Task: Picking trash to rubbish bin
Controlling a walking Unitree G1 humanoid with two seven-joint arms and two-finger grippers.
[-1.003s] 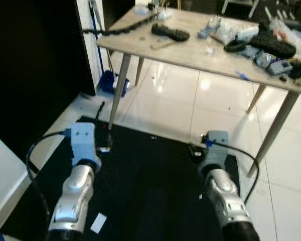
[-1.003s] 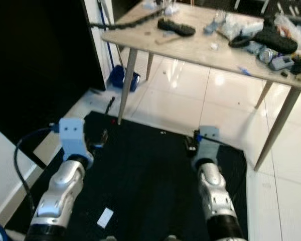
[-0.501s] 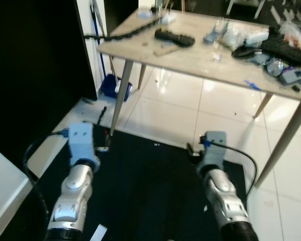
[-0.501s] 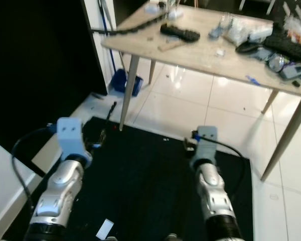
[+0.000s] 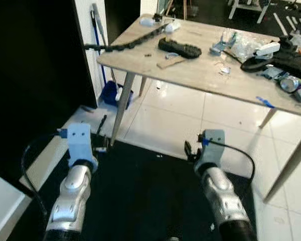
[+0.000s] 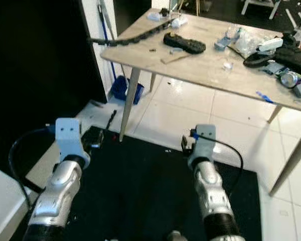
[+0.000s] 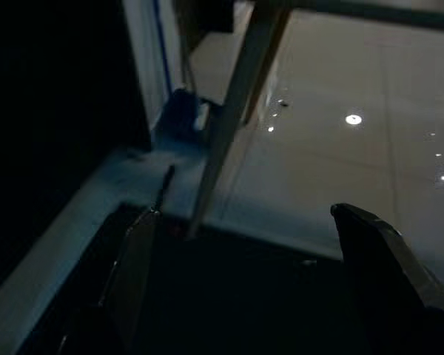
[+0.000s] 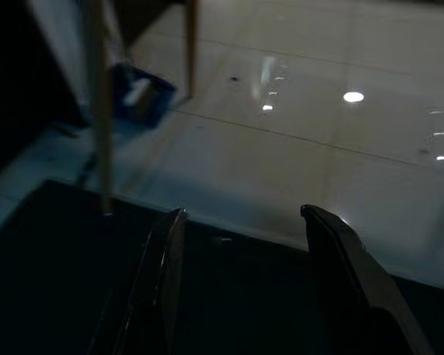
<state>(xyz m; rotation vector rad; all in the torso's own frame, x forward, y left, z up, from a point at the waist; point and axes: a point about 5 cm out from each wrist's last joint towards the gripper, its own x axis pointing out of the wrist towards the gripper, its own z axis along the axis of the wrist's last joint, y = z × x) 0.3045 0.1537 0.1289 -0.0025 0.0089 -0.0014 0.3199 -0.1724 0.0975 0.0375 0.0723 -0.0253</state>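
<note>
Both arms reach forward over the black mat [image 5: 145, 191], the left jaws [image 7: 244, 244] and right jaws [image 8: 244, 244] spread and empty. Trash lies on the bench [image 6: 200, 65], well beyond them; approach closer first before reaching, I judge.

1. A cluttered room in a home, serving as a work or hobby space, is showing here: glossy white floor tiles [image 5: 165, 113] are reflecting ceiling lights.
2. A light wooden table [image 5: 200, 75] on slanted legs is carrying a jumble of loose things, among them a long black chain-like strip [image 5: 128, 42], a black shoe sole [image 5: 179, 47] and crumpled plastic wrapping [image 5: 243, 45].
3. A black mat [image 5: 145, 196] is lying on the tiles, and a blue dustpan [image 5: 110, 90] is leaning by the white wall edge.
</note>
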